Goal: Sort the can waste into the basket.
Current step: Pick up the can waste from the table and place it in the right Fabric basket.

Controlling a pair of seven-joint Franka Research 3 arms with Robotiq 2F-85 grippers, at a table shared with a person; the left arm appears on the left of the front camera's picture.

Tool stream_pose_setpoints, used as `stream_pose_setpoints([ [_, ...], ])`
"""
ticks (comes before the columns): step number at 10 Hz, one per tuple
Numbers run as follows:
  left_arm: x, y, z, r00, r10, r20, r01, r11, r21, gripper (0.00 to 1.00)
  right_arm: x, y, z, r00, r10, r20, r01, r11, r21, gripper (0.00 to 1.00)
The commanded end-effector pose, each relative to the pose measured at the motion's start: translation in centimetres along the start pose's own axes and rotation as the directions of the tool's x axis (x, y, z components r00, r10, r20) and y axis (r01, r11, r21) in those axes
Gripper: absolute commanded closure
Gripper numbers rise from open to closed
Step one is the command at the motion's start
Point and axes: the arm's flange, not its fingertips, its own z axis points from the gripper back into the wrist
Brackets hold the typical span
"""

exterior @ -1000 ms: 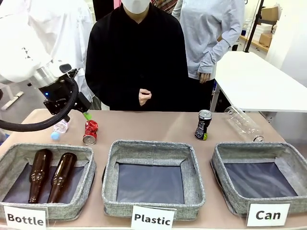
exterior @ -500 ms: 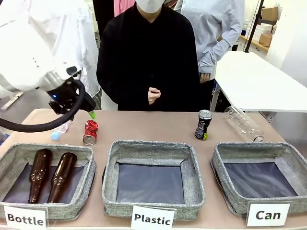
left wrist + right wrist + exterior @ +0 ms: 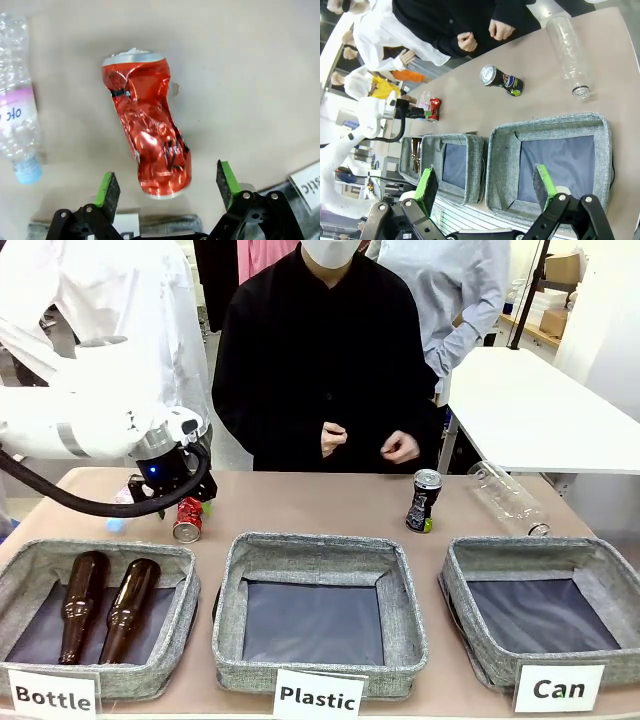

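Observation:
The crushed red can (image 3: 188, 518) lies on the table behind the "Bottle" bin. My left gripper (image 3: 186, 504) hangs just over it, open. In the left wrist view the red can (image 3: 147, 132) lies lengthwise, its lower end between the green pads (image 3: 107, 187) without touching either. The slim black can (image 3: 424, 500) stands upright at the back, right of centre. The grey "Can" basket (image 3: 530, 546) sits at the front right with nothing in it. My right gripper (image 3: 485, 184) is open outside the front view, holding nothing.
The "Plastic" bin (image 3: 310, 540) sits in the middle, and the "Bottle" bin (image 3: 100, 546) at the left holds two brown bottles (image 3: 80, 605). A clear bottle (image 3: 505, 495) lies at the back right, a small one (image 3: 17, 105) beside the red can. The person's hands (image 3: 335, 437) hover at the far edge.
My left arm has swung right and down, bringing its open gripper over the red can. The person has shifted right and brought both hands forward.

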Motion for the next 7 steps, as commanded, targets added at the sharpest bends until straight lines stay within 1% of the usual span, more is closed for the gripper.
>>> stream_pose_setpoints([
  [1, 2.3, -1.1, -1.2, 0.997, 0.046, -0.056, -0.043, 0.998, 0.050, 0.00, 0.1, -0.1, 0.1, 1.000, 0.022, 0.011, -0.022, 0.999, 0.025, 0.00],
  [3, 2.8, -0.7, -2.5, 0.995, 0.073, -0.065, -0.069, 0.995, 0.068, 0.00, 0.1, -0.1, 0.1, 1.000, 0.022, 0.011, -0.022, 0.999, 0.025, 0.00],
  [5, 3.4, -0.5, -2.9, 0.995, 0.093, -0.037, -0.089, 0.992, 0.086, 0.00, 0.1, -0.1, 0.1, 1.000, 0.022, 0.011, -0.022, 0.999, 0.025, 0.00],
  [6, 3.5, -0.3, -3.2, 0.993, 0.108, -0.048, -0.103, 0.990, 0.098, 0.60, 0.1, -0.1, 0.1, 1.000, 0.022, 0.011, -0.022, 0.999, 0.025, 0.00],
  [7, 3.5, -0.1, -3.5, 0.991, 0.121, -0.051, -0.114, 0.987, 0.112, 0.60, 0.1, -0.1, 0.1, 1.000, 0.022, 0.011, -0.022, 0.999, 0.025, 0.00],
])
